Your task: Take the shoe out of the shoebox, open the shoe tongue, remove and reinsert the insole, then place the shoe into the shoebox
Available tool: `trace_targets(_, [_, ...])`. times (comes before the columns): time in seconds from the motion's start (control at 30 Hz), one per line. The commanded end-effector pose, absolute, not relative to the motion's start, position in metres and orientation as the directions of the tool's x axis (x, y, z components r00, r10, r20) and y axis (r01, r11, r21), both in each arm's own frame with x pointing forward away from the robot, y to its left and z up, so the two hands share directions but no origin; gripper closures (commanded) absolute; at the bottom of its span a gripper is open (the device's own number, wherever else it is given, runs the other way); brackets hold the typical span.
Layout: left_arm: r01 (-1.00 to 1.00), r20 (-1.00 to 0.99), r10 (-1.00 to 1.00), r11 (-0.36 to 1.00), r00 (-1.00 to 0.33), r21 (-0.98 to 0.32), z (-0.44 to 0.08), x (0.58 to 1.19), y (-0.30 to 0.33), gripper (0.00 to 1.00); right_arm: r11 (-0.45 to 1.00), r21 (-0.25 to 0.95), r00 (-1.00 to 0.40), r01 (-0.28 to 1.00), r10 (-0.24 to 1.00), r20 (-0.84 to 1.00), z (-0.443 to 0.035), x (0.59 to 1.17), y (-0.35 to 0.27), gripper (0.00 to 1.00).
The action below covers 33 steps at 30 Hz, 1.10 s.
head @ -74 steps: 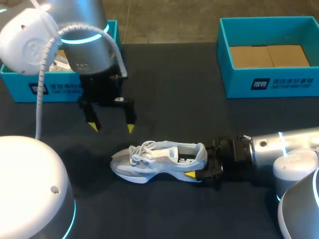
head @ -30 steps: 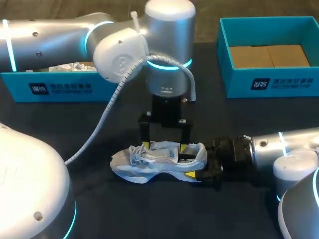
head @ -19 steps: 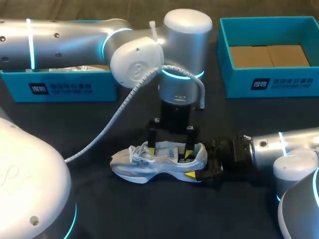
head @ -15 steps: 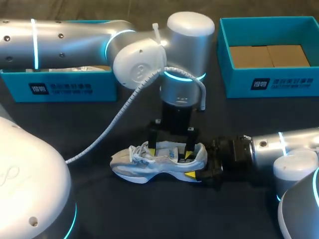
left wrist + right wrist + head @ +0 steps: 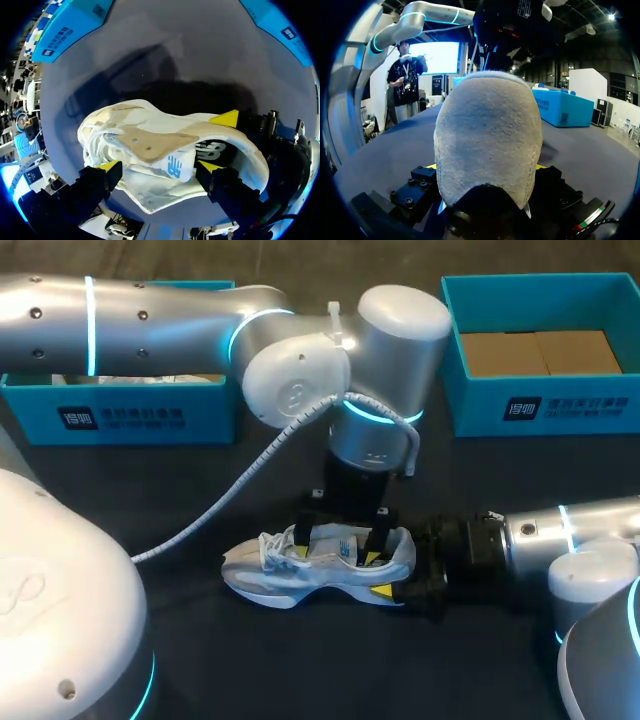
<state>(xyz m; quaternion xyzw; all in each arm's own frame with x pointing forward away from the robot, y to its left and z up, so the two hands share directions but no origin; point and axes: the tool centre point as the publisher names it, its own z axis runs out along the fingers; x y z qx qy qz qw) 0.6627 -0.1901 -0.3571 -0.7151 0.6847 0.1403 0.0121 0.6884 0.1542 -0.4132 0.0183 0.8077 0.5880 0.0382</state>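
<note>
Head view shows the shoe (image 5: 290,575), a pale grey and white trainer, standing on its sole on the dark table (image 5: 300,670), toe toward the left arm's side and heel toward the right arm's. It is outside both teal shoeboxes, which stand along the far edge: the left shoebox (image 5: 130,415) behind the left arm and the right shoebox (image 5: 540,405), lined with brown card, well apart from the shoe. The left arm (image 5: 150,315) comes in from the left and bends down over the shoe, so that the left fingers (image 5: 107,166) hang over its upper. In the left wrist view these stand wide apart, one yellow tip by the laces (image 5: 95,147) and the other at the shoe's dark opening, with the tongue (image 5: 150,145) lying between them and not clamped. The right arm (image 5: 570,540) lies low across the table from the right, and the right fingers (image 5: 383,591) are clamped on the shoe's heel, one yellow tip on the near side and one on the far side. In the right wrist view the grey heel fills the space between those fingers.
</note>
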Motion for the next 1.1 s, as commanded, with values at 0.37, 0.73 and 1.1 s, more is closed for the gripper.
trace_targets(0.37, [-0.979,-0.314,-0.949,-0.095,0.033,0.181,-0.361,0.668,-0.190,0.05,0.313,0.950,-0.996,-0.014,0.074,-0.039,-0.412,0.688,0.156,1.00])
trace_targets(0.73, [-0.981,-0.360,-0.932,-0.108,0.043,0.162,-0.359,0.667,-0.177,0.11,0.313,0.950,-0.996,-0.014,0.074,-0.039,-0.412,0.688,0.156,1.00])
trace_targets(1.1, [-0.985,-0.350,-0.935,-0.103,0.048,0.139,-0.348,0.667,-0.163,0.14,0.313,0.950,-0.996,-0.014,0.074,-0.039,-0.412,0.688,0.156,1.00])
